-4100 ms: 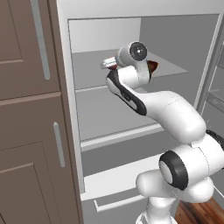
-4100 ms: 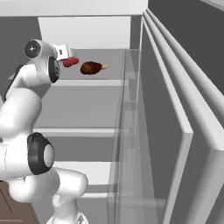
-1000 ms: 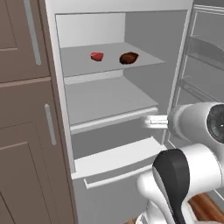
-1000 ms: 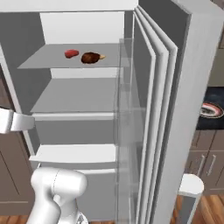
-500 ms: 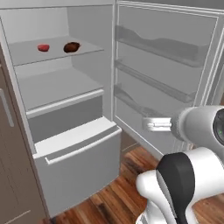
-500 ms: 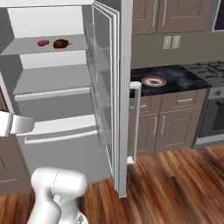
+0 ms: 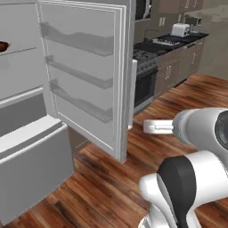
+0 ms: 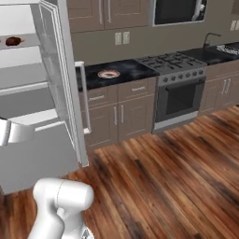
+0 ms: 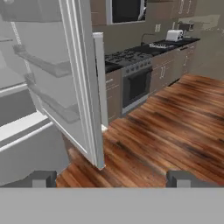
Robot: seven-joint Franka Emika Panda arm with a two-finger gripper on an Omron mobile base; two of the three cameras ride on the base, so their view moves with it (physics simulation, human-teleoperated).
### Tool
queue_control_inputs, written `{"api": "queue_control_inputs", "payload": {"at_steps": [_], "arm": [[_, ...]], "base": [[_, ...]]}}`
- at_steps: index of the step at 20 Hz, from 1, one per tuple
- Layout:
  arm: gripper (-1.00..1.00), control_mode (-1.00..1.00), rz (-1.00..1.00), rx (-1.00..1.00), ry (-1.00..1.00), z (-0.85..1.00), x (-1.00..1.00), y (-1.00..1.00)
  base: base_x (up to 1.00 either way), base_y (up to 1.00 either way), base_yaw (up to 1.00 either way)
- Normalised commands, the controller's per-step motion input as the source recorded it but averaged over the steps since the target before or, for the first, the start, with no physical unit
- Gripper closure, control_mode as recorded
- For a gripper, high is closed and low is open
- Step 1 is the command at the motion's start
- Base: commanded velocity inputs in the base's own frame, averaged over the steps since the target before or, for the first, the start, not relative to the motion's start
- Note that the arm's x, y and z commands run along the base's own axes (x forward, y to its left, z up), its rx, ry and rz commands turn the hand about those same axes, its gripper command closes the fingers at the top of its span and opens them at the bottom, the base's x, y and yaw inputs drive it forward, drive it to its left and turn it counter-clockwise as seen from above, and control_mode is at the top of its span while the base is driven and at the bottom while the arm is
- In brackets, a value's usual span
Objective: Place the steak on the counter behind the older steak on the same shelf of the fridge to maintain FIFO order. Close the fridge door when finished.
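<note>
The fridge (image 7: 26,147) stands open at the left. Its fridge door (image 7: 84,75) is swung wide and shows the bins on its inner side; in the right base view the door (image 8: 60,79) appears edge-on. A dark brown-red older steak (image 8: 12,41) lies on the light-grey shelf (image 8: 32,45) and also sits at the frame's left edge (image 7: 2,46). The bright red steak is out of view. My gripper (image 9: 112,178) is open and empty, away from the fridge and facing the door's edge and the floor. The black counter (image 8: 135,70) lies beyond the door.
A red-and-white round plate (image 8: 108,73) sits on the counter. To the right are a stove with oven (image 8: 179,98), a microwave (image 8: 177,11) above it and a toaster (image 7: 180,30). The fridge's bottom drawer (image 7: 31,164) juts out. Wooden floor (image 8: 177,177) spreads to the right.
Both base views have swung right, away from the fridge interior. The shelf with the meat slid to the left edge, and the door, counter and stove came into view. The gripper stayed open.
</note>
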Motion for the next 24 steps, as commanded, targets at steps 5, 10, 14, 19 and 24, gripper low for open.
{"api": "queue_control_inputs", "payload": {"at_steps": [5,10,14,19,24], "arm": [[-1.0,1.0,0.0,0.0,0.0,0.0,0.0,0.0],[-1.0,1.0,0.0,0.0,0.0,0.0,0.0,0.0],[-1.0,1.0,0.0,0.0,0.0,0.0,0.0,0.0],[-1.0,1.0,0.0,0.0,0.0,0.0,0.0,0.0],[-1.0,1.0,0.0,0.0,0.0,0.0,0.0,0.0]], "base": [[0.28,-1.0,-0.17],[0.64,-0.89,-0.02],[0.89,-0.46,0.07],[0.76,-0.25,0.38],[0.43,-0.37,0.63]]}}
